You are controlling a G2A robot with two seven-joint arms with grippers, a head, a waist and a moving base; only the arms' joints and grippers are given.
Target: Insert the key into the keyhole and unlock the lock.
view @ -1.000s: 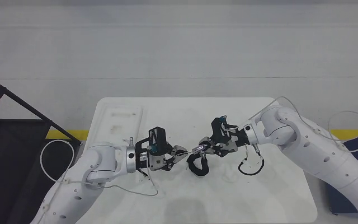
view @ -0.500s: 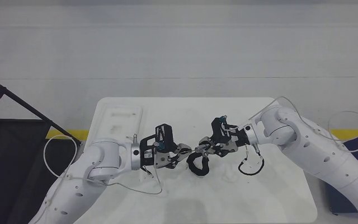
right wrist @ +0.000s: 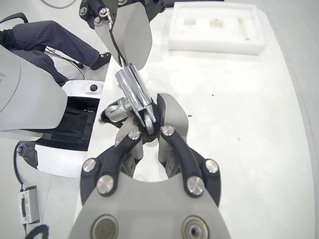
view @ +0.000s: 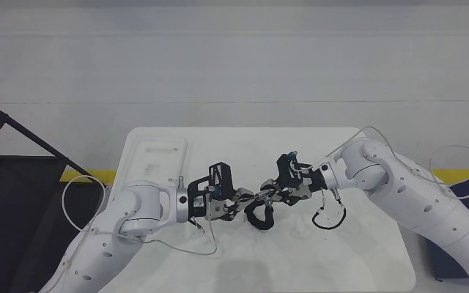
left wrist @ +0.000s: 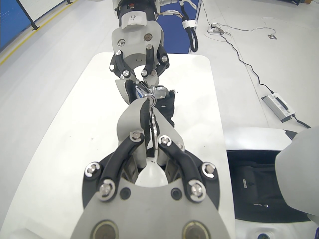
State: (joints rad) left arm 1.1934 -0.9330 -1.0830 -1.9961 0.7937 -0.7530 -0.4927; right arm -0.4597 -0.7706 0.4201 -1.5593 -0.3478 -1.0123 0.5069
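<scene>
Key (left wrist: 152, 124) tip hidden at lock (right wrist: 133, 91) | left hand (left wrist: 149, 109) pinches key | right hand (right wrist: 149, 116) pinches lock

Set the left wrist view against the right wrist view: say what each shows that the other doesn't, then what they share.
Left wrist view: the key edge-on along its length, pinched in the left gripper. Right wrist view: the foam tray, and the lock side-on as a chrome barrel. Both: the two grippers tip to tip at the lock, the right gripper clamped on it, over the table.
</scene>
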